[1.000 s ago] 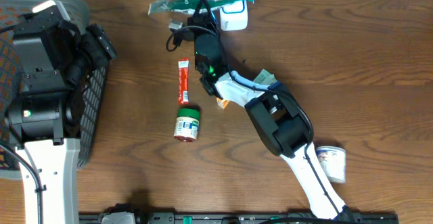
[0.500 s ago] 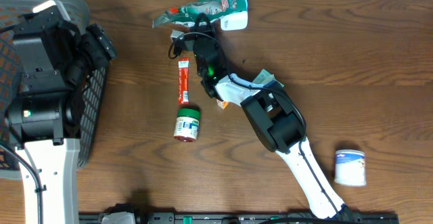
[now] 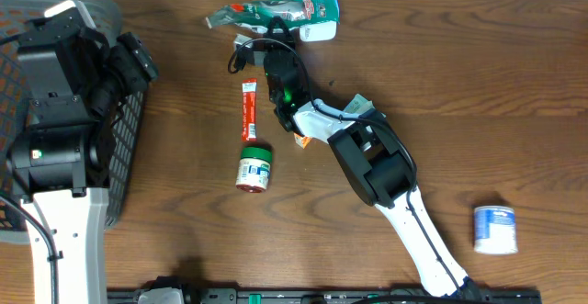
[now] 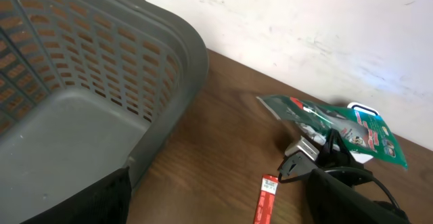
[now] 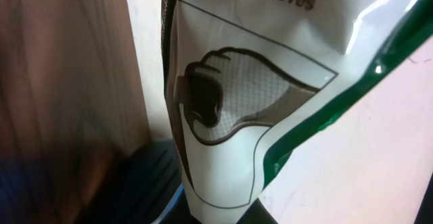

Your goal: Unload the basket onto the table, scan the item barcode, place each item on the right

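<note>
The gray basket (image 3: 124, 157) sits at our left. Our left gripper (image 3: 138, 61) hangs over it, jaws wide apart and empty. The green glove bag (image 3: 276, 10) is at the far table edge, pinched tight in our right gripper (image 3: 266, 34). We should turn its barcode slowly toward the white box (image 3: 317, 30), likely the scanner.

Green glove packet (image 3: 276, 10) held crumpled and sideways, its right end overlapping the white scanner (image 3: 319, 33)
</note>
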